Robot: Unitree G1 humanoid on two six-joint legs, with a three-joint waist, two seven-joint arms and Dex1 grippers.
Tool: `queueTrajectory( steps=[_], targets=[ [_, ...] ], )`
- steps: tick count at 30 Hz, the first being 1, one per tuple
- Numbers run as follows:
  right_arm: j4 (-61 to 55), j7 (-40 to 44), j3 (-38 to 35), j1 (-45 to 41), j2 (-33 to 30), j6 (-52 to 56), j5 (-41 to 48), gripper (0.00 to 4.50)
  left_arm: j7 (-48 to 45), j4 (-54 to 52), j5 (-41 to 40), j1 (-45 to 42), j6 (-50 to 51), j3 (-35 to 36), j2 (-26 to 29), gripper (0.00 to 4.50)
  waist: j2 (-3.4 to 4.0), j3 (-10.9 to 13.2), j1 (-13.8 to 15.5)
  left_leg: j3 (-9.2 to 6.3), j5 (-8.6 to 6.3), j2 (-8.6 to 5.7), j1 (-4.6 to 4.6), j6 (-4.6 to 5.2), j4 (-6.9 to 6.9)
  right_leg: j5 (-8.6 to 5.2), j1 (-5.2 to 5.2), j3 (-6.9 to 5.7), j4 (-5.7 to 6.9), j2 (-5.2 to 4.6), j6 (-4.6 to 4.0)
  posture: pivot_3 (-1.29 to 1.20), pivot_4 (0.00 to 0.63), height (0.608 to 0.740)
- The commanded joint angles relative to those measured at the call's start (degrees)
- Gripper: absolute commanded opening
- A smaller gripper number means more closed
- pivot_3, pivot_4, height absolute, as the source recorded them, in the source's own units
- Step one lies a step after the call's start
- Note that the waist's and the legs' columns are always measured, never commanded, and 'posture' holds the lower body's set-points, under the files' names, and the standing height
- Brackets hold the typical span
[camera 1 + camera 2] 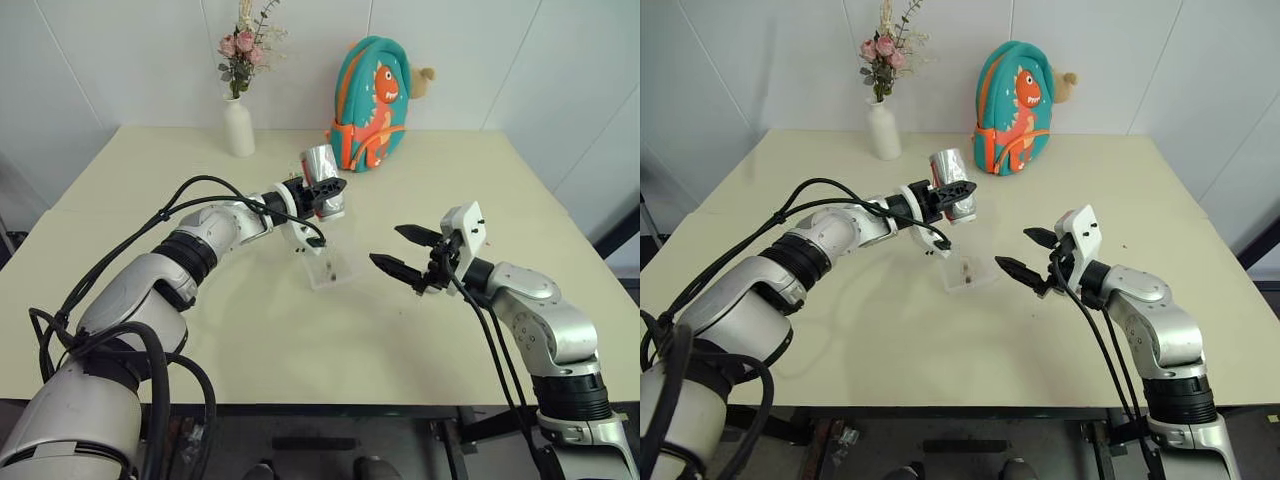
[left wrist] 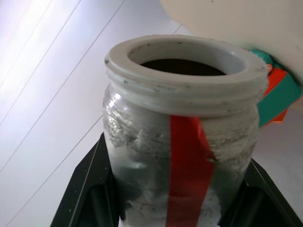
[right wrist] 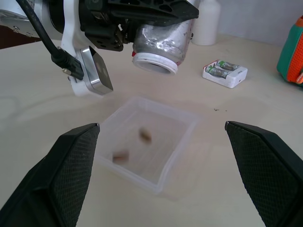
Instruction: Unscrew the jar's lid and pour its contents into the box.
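My left gripper [image 1: 326,188] is shut on the jar [image 1: 320,162], a silvery can with a red stripe [image 2: 187,161]. The jar hangs tipped over, its open white threaded mouth [image 3: 155,65] facing down above the box [image 1: 330,268]. The box is a clear shallow tray on the table, and two small brown pieces of the contents [image 3: 145,135] lie inside it. The lid is out of view. My right gripper [image 1: 386,245] stands open and empty to the right of the box, its fingers [image 3: 71,170] pointing at it.
A white vase with flowers [image 1: 238,125] and a teal dinosaur backpack [image 1: 370,105] stand at the back of the cream table [image 1: 150,200]. A small white battery holder with two green batteries [image 3: 225,73] lies beyond the box.
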Motion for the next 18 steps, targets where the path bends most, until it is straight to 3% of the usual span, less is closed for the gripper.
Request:
queueTrajectory(
  steps=[1,6,10,13,16,18],
  targets=[
    [-0.22,-0.15,-0.89,-0.35,0.69,-1.51,0.69,4.48,-0.42,-3.91,0.76,-1.08,-0.12,0.20,1.63,1.98,0.00,0.00,0.09,0.00,0.00,0.00,0.00,0.00,0.00,0.00,0.00,0.00,0.00,0.00,0.01,0.00,0.150,0.740],
    [0.79,0.18,-0.88,-0.32,0.87,-2.44,0.30,4.48,-4.04,-5.51,-3.35,1.09,-3.10,3.22,4.09,1.98,0.00,0.00,0.05,0.00,0.00,0.00,0.00,-0.01,0.01,0.00,0.01,0.00,0.02,-0.01,0.00,0.00,0.150,0.740],
    [1.18,0.35,-0.83,-0.10,0.76,-2.94,0.28,4.48,-14.07,-3.17,-16.65,3.36,-8.62,11.25,4.31,1.98,0.01,0.00,0.18,0.00,0.03,0.00,0.01,-0.02,0.04,0.00,0.00,0.00,0.10,-0.01,0.00,0.00,0.150,0.740],
    [0.55,0.44,-0.73,0.46,0.72,-2.83,0.36,4.48,-31.93,1.09,-38.29,7.66,-10.74,24.23,3.28,1.98,0.01,0.00,0.07,0.00,0.03,0.00,0.01,-0.02,0.11,0.00,0.02,0.00,0.13,-0.01,0.00,0.00,0.150,0.740],
    [-0.29,0.82,-0.33,1.09,0.32,-2.75,0.15,4.48,-47.38,1.00,-58.11,11.78,-0.15,38.75,0.98,1.98,0.01,-0.01,-0.08,0.00,0.03,0.00,0.05,-0.02,0.19,-0.03,0.00,0.00,0.35,-0.01,-0.05,0.00,0.150,0.740],
    [-0.57,1.13,-0.06,1.21,0.04,-2.91,-0.15,4.48,-53.47,-0.18,-66.12,13.71,6.52,45.33,0.52,1.98,0.02,0.00,-0.26,-0.01,0.04,0.01,0.04,0.00,0.31,-0.05,-0.01,-0.04,0.49,0.00,-0.07,0.00,0.150,0.740]
  ],
)
